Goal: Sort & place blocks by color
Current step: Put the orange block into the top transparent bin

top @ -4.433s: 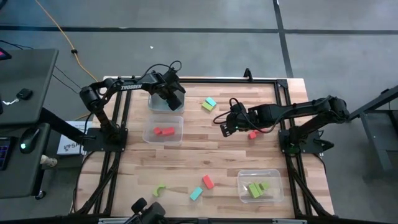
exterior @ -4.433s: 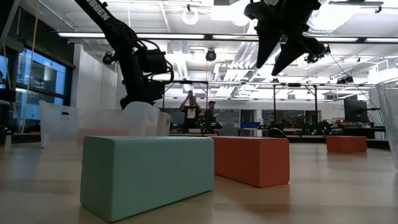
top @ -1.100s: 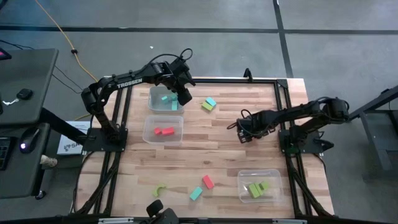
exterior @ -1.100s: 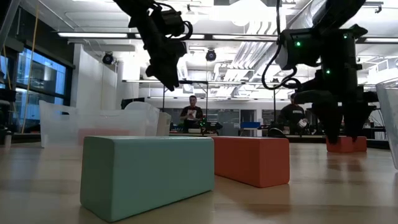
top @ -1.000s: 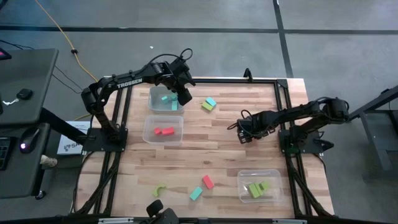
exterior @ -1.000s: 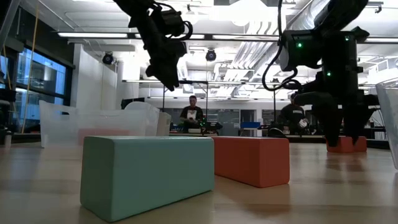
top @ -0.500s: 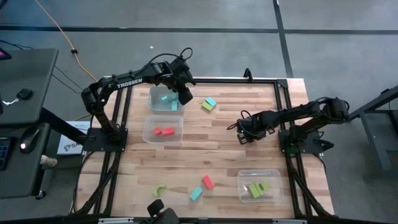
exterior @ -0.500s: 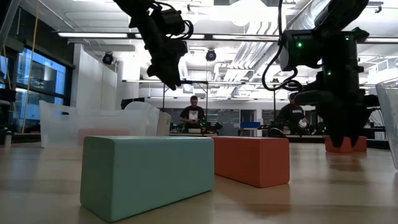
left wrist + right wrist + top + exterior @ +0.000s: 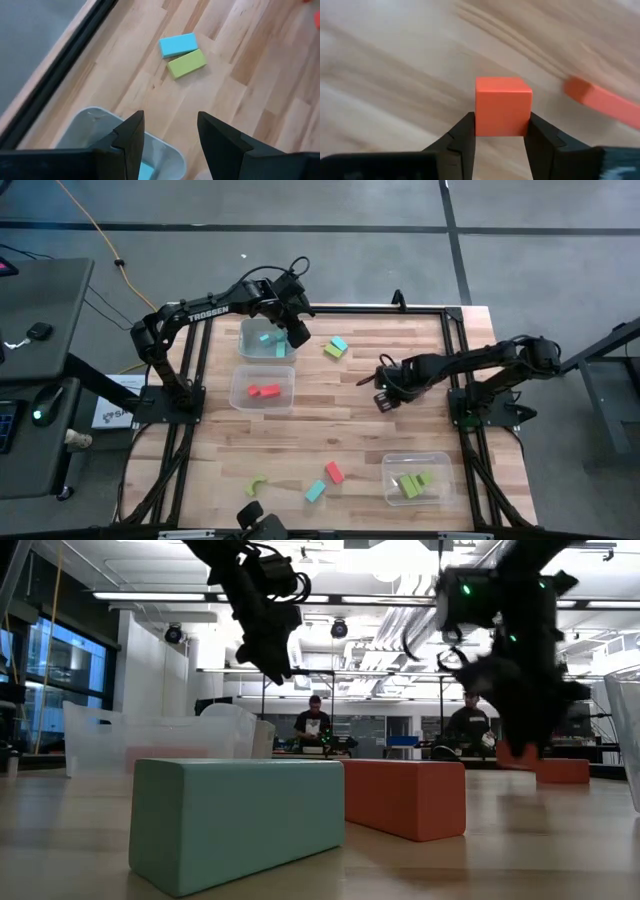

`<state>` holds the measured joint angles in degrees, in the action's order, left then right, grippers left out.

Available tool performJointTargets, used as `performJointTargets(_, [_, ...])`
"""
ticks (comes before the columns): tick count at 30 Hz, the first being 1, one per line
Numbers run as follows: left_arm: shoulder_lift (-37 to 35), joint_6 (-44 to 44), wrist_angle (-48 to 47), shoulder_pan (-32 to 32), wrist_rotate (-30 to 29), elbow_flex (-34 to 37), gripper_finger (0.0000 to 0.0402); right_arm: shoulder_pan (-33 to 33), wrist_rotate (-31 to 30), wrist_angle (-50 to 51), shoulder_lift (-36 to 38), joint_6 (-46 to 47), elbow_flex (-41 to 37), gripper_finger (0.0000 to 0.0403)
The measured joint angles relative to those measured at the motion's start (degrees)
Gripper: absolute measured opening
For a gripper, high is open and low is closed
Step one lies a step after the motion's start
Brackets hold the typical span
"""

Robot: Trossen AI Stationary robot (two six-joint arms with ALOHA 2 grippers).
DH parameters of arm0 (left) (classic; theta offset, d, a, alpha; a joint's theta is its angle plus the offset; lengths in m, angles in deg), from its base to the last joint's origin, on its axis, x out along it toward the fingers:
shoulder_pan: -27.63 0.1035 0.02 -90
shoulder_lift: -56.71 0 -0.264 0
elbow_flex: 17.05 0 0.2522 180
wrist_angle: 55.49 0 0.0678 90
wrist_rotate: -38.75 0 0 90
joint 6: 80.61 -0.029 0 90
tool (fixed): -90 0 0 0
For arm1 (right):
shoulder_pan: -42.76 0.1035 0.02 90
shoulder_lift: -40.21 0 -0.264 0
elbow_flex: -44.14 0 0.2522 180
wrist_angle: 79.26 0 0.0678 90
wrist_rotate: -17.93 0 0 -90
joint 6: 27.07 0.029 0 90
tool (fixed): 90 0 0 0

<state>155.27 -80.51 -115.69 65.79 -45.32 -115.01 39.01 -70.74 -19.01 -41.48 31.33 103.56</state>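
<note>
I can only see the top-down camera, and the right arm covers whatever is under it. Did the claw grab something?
Observer: Yes. The right wrist view shows the right gripper shut on an orange cube.
Operator: Is anything else close to it?
Observer: Another orange block lies on the table just past the cube.
Operator: Is the left claw holding a block too?
Observer: No. The left gripper is open, with nothing between its fingers.
</note>
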Motion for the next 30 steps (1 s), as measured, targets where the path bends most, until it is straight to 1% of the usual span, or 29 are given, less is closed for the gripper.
performJointTargets(7, [0.0, 1.26, 0.0, 0.02, 7.47, 0.0, 0.0159, -0.05, -1.85, -0.04, 0.0, -11.08, 11.11, 0.0112])
performJointTargets(11, [0.0, 1.26, 0.02, 0.0, 13.55, -0.02, 0.0159, -1.04, -2.16, -0.07, 0.0, -17.52, 17.62, 0.0112])
performJointTargets(16, [0.0, 1.24, 0.1, -0.75, 19.38, -0.02, 0.0159, -3.27, -1.67, -0.05, 0.0, -22.38, 24.18, 0.0112])
performJointTargets(20, [0.0, 1.24, 1.55, -2.21, 23.45, -0.02, 0.0159, -4.61, -0.63, -0.03, 0.0, -26.44, 27.41, 0.0112])
performJointTargets(23, [0.0, 1.62, 3.58, -3.79, 27.2, -0.02, 0.0159, -5.67, 1.35, -0.05, 0.0, -28.38, 28.76, 0.0112])
performJointTargets(27, [0.0, 2.27, 7.94, -6.06, 32.86, -0.02, 0.0159, -6.75, 4.6, -0.56, 0.02, -29.67, 29.63, 0.0112])
performJointTargets(30, [0.0, 2.29, 12.6, -7.9, 35.35, -0.02, 0.0159, -7.21, 8.18, -1.52, 0.02, -30.94, 29.66, 0.0112])
